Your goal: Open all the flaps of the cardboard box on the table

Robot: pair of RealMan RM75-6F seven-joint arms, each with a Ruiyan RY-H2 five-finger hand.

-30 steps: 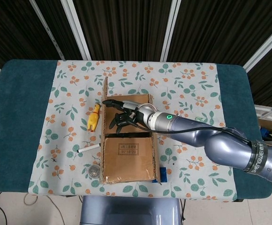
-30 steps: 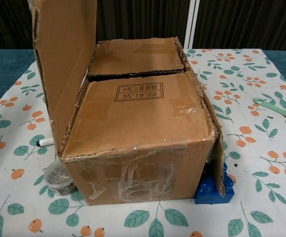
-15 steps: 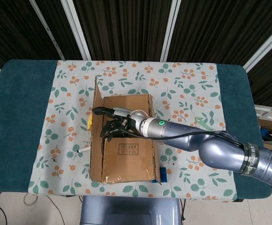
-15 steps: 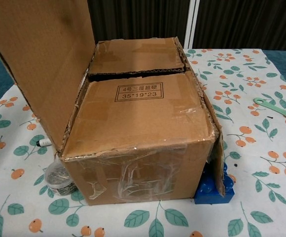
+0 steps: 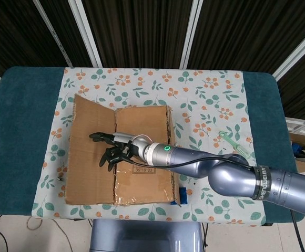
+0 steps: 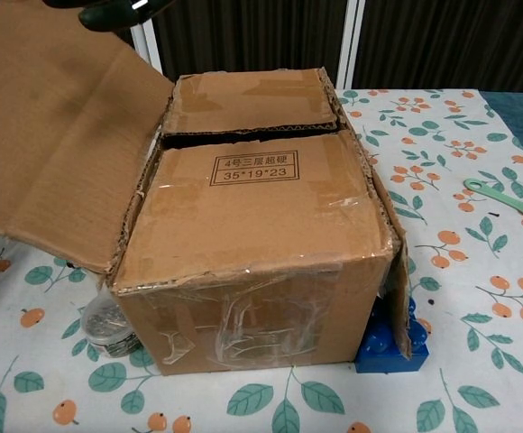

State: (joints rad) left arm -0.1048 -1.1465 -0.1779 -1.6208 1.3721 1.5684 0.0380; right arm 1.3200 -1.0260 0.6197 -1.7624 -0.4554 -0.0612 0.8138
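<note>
My head camera looks almost straight down from high above, taking in the whole table (image 5: 16, 142) edge to edge, with dark curtains along the far side. My chest camera sits low at the table's near edge, facing forward and tilted down, very close to the cardboard box (image 6: 261, 262), which fills most of its frame. Both views share the box (image 5: 142, 157) and the floral cloth (image 5: 205, 100) around it.

**Box mid-table, left flap folded out**

The box (image 5: 142, 155) sits on the table (image 5: 26, 131). Its left flap (image 5: 89, 149) lies spread outward, with the right hand (image 5: 113, 149) over it. A jar (image 6: 108, 325) stands left of the box, a block (image 6: 389, 343) right, a brush (image 5: 234, 144) farther right.
</note>
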